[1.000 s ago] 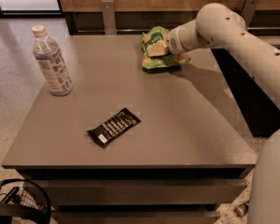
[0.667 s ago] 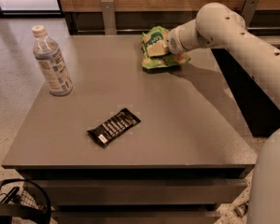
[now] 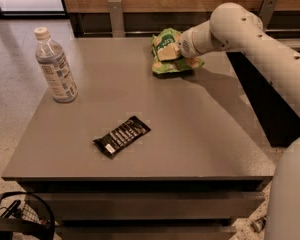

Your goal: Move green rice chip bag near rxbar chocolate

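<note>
The green rice chip bag (image 3: 171,54) is a crinkled light-green pouch at the far middle-right of the grey table (image 3: 200,129). My gripper (image 3: 174,51) is at the bag, reaching in from the right, with the white wrist pressed against the bag's right side. The bag rests on the table top. The rxbar chocolate (image 3: 122,136) is a small flat black wrapper with white lettering. It lies near the front middle-left of the table, well apart from the bag.
A clear plastic water bottle (image 3: 55,66) with a white cap stands upright at the table's left side. My white arm (image 3: 270,49) spans the right edge. A dark counter runs behind the table, and a wheeled base (image 3: 20,219) sits at the lower left.
</note>
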Motion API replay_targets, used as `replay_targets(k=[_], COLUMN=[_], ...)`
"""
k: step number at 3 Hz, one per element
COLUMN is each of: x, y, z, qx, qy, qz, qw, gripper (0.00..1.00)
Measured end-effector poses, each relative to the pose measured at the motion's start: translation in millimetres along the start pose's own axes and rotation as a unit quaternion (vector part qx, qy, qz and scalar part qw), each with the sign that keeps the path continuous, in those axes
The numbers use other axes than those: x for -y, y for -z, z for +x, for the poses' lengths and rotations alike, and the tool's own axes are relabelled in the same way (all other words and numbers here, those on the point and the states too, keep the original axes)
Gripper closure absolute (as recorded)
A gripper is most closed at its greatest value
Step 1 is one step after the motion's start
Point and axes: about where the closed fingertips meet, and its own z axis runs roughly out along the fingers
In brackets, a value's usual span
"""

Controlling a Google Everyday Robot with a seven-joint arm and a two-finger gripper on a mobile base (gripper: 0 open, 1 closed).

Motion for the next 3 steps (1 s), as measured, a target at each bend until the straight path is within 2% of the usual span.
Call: replay_targets(k=[1,2,3], x=[0.0,13.1,29.4], y=[0.1,43.0,102.9], z=[0.0,-15.4,-41.5], qx=[0.000,0.029,0.070], qy=[0.000,0.005,0.015], qz=[0.000,0.019,0.045], qw=[1.0000,0.9994,0.9965], gripper=[1.00,1.00,1.00])
